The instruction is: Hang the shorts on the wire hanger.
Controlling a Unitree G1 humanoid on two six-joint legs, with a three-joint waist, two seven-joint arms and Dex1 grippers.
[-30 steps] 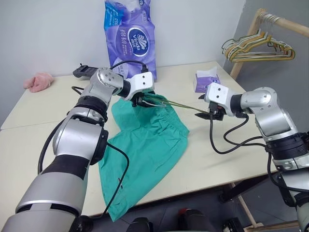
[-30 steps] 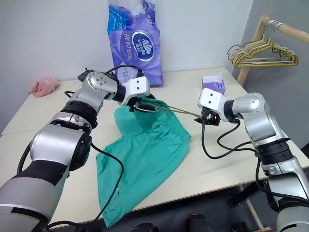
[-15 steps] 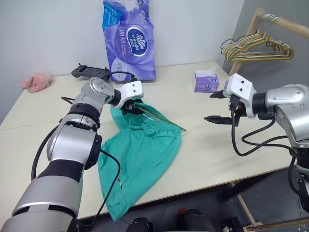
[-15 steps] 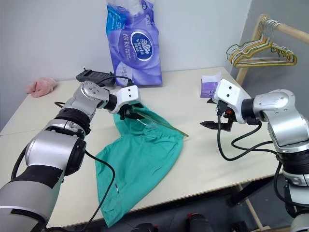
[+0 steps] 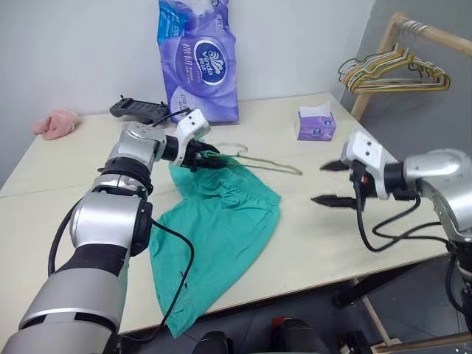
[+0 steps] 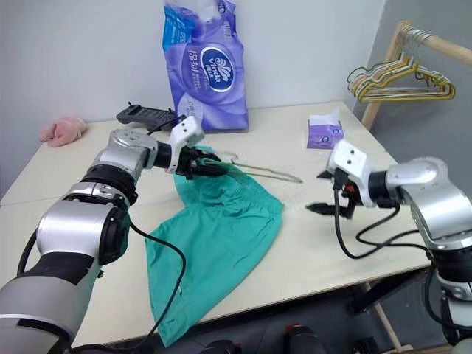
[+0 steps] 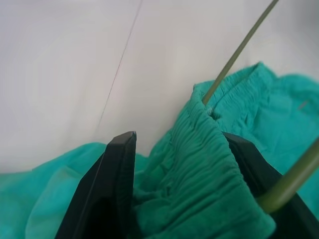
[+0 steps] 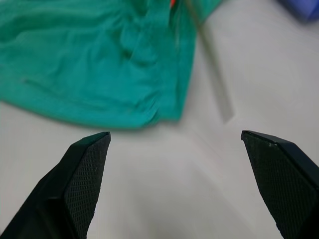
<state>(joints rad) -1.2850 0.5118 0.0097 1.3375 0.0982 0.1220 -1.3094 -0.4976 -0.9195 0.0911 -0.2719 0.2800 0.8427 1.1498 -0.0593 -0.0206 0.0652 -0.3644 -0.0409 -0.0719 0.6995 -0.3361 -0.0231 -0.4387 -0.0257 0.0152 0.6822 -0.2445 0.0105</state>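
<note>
Here the shorts [image 5: 221,221] lie spread on the pale counter [image 5: 66,169], their waistband end bunched up toward twelve o'clock and the legs trailing toward seven o'clock, where the cloth hangs over the counter's near edge. The left hand [image 5: 200,156] sits at the top of the garment, its two black fingers [image 7: 117,184] clamped on the gathered elastic waistband. The left wrist view shows the ruffled band packed between the fingers, with a thin wire running out of the folds beside it. That wire belongs to the wire hanger [image 5: 269,164], which reaches from the pinched waistband toward three o'clock, lying low over the counter with its far end bare beyond the cloth; how much of it sits inside the shorts I cannot tell.

The right hand [image 5: 329,183] hangs at about three o'clock from the shorts, apart from the hanger's tip, its fingers [image 8: 82,174] spread wide with nothing between them. Its own wrist view looks down on bare counter, the hem of the teal cloth and a blurred stretch of wire.

Toward twelve o'clock a purple tissue pack [image 5: 198,59] stands against the wall, with a black controller [image 5: 136,110] beside it. A small purple tissue box [image 5: 316,124] rests at one o'clock, a pink fuzzy cloth [image 5: 55,124] at ten o'clock. Coloured hangers [image 5: 394,74] hang on a wooden rack [image 5: 435,37] at two o'clock.
</note>
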